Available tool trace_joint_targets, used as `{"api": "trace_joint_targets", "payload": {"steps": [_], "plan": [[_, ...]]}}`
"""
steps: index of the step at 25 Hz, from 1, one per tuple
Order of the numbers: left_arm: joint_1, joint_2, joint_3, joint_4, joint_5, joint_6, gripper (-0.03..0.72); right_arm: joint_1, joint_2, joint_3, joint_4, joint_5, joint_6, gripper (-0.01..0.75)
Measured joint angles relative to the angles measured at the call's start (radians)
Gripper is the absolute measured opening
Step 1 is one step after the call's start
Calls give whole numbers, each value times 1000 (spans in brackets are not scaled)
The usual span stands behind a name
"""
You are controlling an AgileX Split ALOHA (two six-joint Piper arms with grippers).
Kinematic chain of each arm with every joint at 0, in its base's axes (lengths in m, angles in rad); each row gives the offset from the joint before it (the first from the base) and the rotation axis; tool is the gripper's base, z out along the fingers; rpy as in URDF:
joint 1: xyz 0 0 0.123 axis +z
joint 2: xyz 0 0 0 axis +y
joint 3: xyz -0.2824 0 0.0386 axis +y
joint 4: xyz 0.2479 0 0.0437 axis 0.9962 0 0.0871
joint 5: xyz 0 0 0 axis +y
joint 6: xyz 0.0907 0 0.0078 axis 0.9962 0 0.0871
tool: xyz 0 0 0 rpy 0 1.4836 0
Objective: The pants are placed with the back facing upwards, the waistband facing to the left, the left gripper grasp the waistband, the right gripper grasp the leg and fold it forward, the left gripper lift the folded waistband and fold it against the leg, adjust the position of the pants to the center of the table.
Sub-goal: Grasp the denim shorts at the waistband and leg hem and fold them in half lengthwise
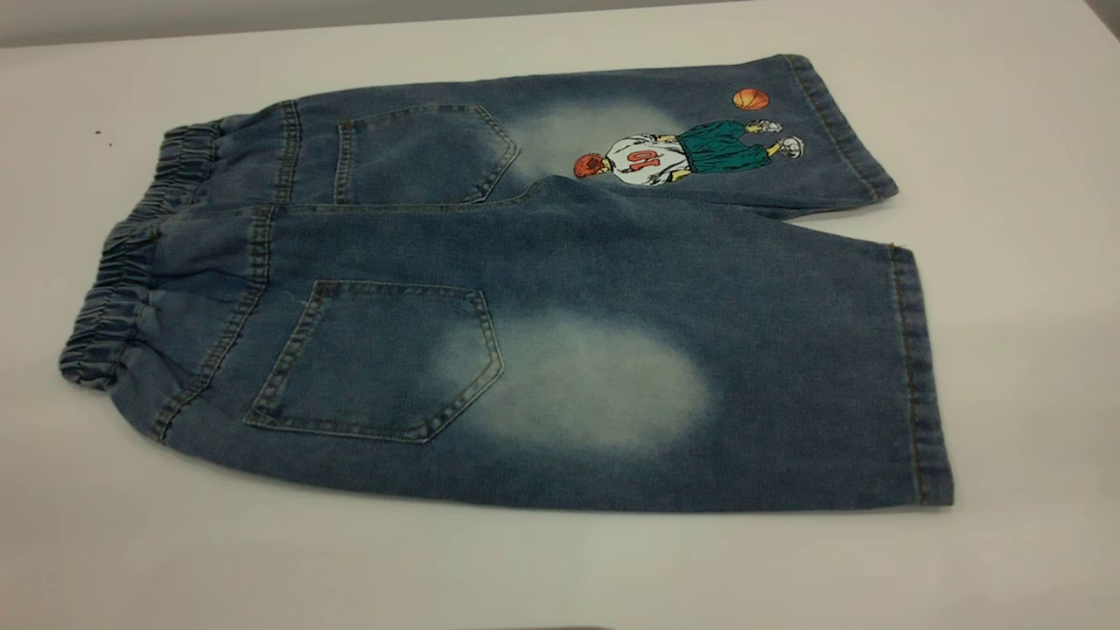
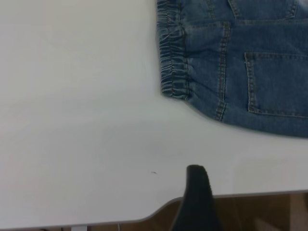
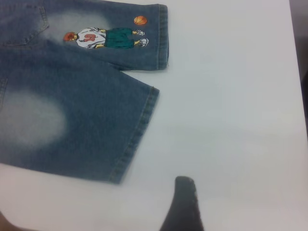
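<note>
Denim, blue and faded: the small knee-length pants (image 1: 525, 289) lie flat and unfolded on the plain white-grey table (image 1: 1006, 131), back pockets up, elasticated waistband (image 1: 131, 262) toward the left arm's side. The plain leg w/ the large pale oval patch (image 1: 612, 385) is nearest the exterior camera; the leg w/ the basketball-player print (image 1: 691, 149) lies beyond it, and the plain leg's inner edge overlaps it a bit near the crotch.

Neither arm shows in the exterior view. Each wrist view shows only one dark fingertip: left gripper (image 2: 196, 185) hangs near the table edge, apart from the waistband corner; right gripper (image 3: 185, 197) hangs just off the plain leg's hem (image 3: 137, 137). Can't tell for either whether the fingers are spread or closed. Nothing is held.

Risks, as I judge them:
- Waistband is bunched, thick elastic; a shallow pinch could slip off, or catch only the top layer so the fold drags uneven.
- Right side could take the wrong leg; the two hems sit close together.
- If both ends don't rise together, the stiff denim prob twists and the fold lands skewed.
- Left fingertip is close to the table edge; a low approach could scrape the top.

Surface: smooth, matte, a few tiny dark specks. Room: brownish floor under the table edge, a grey strip at the back, little else visible.
</note>
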Motion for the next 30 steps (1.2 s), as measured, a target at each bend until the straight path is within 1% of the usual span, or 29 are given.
{"api": "trace_joint_targets", "payload": {"steps": [30], "plan": [[0,0,0,0,0,0,501,0,0,0,0,-2,0,501]]}}
